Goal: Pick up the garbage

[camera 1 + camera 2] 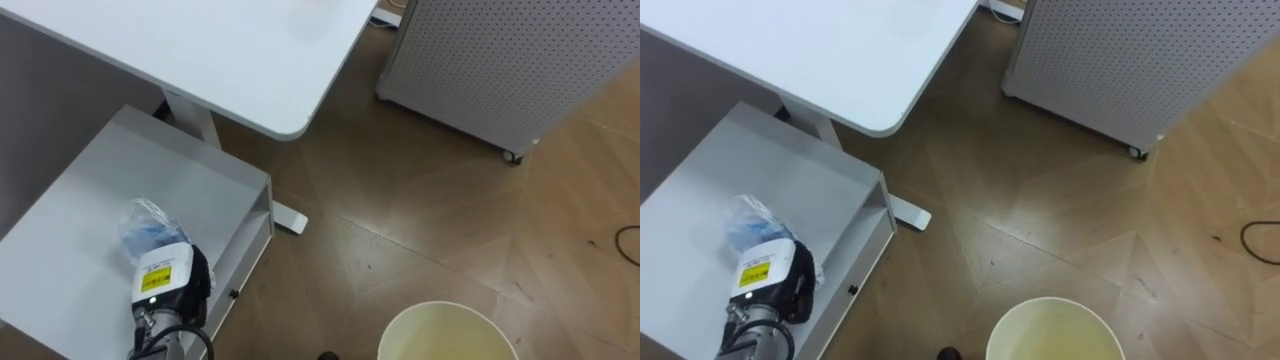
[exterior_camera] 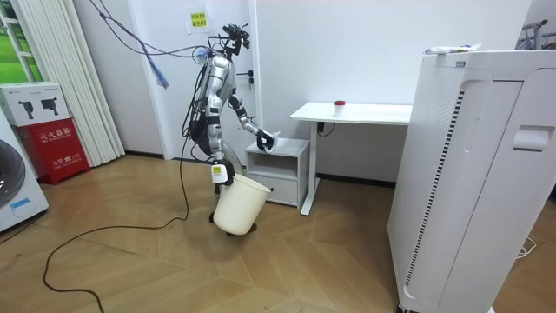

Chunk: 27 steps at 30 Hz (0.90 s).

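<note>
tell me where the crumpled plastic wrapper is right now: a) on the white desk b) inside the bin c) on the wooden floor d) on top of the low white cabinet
d: the crumpled plastic wrapper lies on top of the low white cabinet, with the left hand at its near edge, apart from the desk and the bin.

Left hand (image 1: 168, 278) fingers hidden beneath wrist, against crumpled bag (image 1: 148, 225); bin (image 1: 445, 330) cut off by bottom edge.
</note>
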Motion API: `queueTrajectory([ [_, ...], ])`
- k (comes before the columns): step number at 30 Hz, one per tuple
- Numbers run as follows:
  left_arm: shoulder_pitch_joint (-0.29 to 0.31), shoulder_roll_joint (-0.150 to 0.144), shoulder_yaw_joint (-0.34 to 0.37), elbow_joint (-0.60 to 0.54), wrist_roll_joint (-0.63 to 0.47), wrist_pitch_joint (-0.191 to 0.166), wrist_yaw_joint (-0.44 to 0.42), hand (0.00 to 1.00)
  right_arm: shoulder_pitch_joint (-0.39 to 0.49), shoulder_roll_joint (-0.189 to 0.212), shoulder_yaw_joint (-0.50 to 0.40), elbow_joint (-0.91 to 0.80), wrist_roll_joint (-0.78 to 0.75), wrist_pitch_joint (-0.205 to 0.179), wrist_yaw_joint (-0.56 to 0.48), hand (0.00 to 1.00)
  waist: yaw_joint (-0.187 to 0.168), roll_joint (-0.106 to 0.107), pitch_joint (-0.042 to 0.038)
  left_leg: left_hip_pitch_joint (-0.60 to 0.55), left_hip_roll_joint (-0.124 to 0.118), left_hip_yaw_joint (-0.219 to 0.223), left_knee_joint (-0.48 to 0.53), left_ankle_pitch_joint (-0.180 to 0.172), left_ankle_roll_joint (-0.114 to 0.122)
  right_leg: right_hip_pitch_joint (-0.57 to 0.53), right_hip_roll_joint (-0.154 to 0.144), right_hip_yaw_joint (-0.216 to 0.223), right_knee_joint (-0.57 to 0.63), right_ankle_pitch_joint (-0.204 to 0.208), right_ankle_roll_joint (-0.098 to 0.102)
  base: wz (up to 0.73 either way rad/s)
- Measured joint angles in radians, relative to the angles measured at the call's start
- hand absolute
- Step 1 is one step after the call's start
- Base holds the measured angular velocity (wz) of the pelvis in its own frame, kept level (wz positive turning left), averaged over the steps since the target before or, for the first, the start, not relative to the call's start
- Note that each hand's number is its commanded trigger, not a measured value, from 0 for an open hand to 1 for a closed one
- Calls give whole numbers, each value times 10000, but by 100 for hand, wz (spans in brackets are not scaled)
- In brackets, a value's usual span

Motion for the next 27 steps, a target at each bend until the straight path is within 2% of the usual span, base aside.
queueTrajectory([
  [2,1,-75,-11,-9,-315,-73,-14,100,-23,50,79,-29,2,-206,-91,100,15,5,0,15,-4,2,-9,2,3,19,-16,-8,7,0,0,0],
  [4,8,-128,-15,-87,-1107,-266,-158,100,-73,105,104,-28,1,-449,-119,100,20,6,1,14,-4,-3,2,2,3,32,-21,-10,-5,0,0,0],
  [6,67,-290,-115,-386,-2160,-441,-443,100,-118,124,223,-64,28,-692,-118,100,29,6,1,9,-15,-22,2,4,6,44,-39,-9,0,-2,3,2],
  [8,250,-466,-383,-1196,-3397,-597,-1050,100,-217,208,350,-168,15,-905,-117,100,55,6,1,-19,-29,-47,5,5,9,30,-58,-15,-20,-2,9,2],
  [10,342,-728,-899,-1778,-4610,-776,-1633,100,-343,264,492,-305,23,-1030,-116,100,148,11,-2,-5,-48,-35,-59,17,26,42,-58,10,-42,14,32,0],
  [11,431,-1006,-1189,-2094,-5461,-950,-2102,100,-465,346,582,-324,-8,-1141,-115,100,212,10,-3,23,-49,-20,-85,19,28,65,-74,-7,-20,15,34,0],
  [12,532,-1156,-1304,-2290,-5925,-1019,-2358,100,-530,387,659,-329,-31,-1201,-108,100,229,4,-6,49,-51,-13,-103,20,30,81,-76,-2,-22,14,35,0],
  [15,1368,-1821,-2229,-3180,-7514,-1249,-4187,100,-860,714,978,-407,-351,-1467,-8,100,333,-18,-20,180,-45,-11,-255,50,9,233,-56,-41,-188,14,35,0],
  [17,1688,-2023,-2679,-3343,-8094,-1247,-5103,100,-895,863,1195,-598,-544,-1548,111,100,374,-45,-34,178,-45,-15,-283,56,-1,230,-52,-44,-202,12,34,0],
  [20,1968,-2142,-3371,-3446,-8502,-1219,-6311,100,-986,935,1467,-846,-1200,-1532,267,100,439,-147,-72,141,-62,1,-290,64,2,178,-70,-35,-189,-2,45,1],
  [22,2072,-2117,-3422,-3415,-8912,-1129,-6573,100,-1003,977,1501,-787,-1475,-1487,332,100,442,-290,-134,160,-71,10,-291,77,2,187,-75,-21,-199,-11,48,2],
  [23,2168,-2053,-3425,-3420,-9163,-1077,-6752,100,-989,1003,1519,-770,-1505,-1405,374,100,440,-406,-209,182,-63,0,-287,79,0,215,-68,-24,-258,-9,46,0],
  [26,2396,-2045,-3426,-3427,-9725,-856,-6947,100,-923,1062,1517,-763,-1506,-1176,380,100,439,-605,-338,252,-26,-1,-291,80,0,349,-37,-53,-417,35,55,-3],
  [27,2428,-2042,-3426,-3427,-9786,-823,-7018,100,-894,1062,1517,-763,-1509,-1149,386,100,439,-627,-353,285,-24,-4,-305,80,0,402,-32,-55,-454,48,64,0],
])
